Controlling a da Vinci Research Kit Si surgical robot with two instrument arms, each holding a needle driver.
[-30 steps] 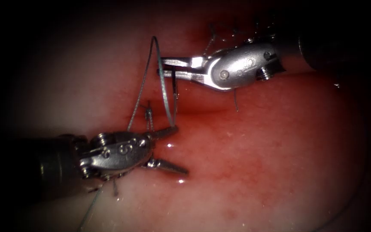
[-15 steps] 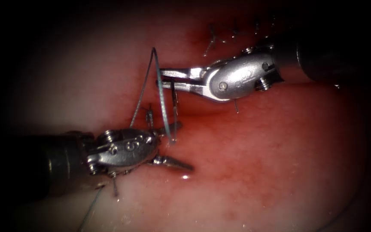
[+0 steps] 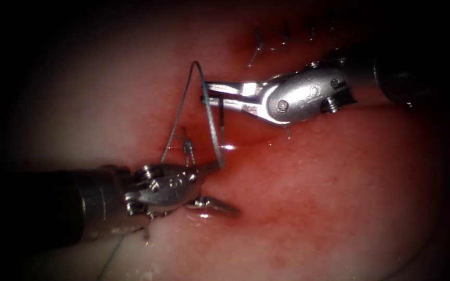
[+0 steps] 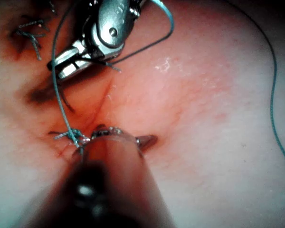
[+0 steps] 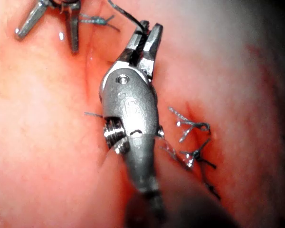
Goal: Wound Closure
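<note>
Tissue (image 3: pixel 339 198): pork belly, wet with red fluid (image 3: pixel 266 151) along the cut (image 3: pixel 246 141), which runs across between the two tools. Right tool (image 3: pixel 212 96): enters from the right above the cut, jaws closed on the needle; since a second ago it has shifted slightly rightward and down, carrying the loop along. Left tool (image 3: pixel 220 187): lies below the cut, jaws spread apart and grasping nothing, upper jaw tip touching the thread's hanging strand; it has moved rightward and a little lower over the same interval. Thread: rises from behind the left tool, left of the knot, arches over the right tool's tip, falls back toward the left tool. Needle: hangs down from the right tool's jaws. Finished stitches (image 3: pixel 259 47): a row beyond the right tool.
</note>
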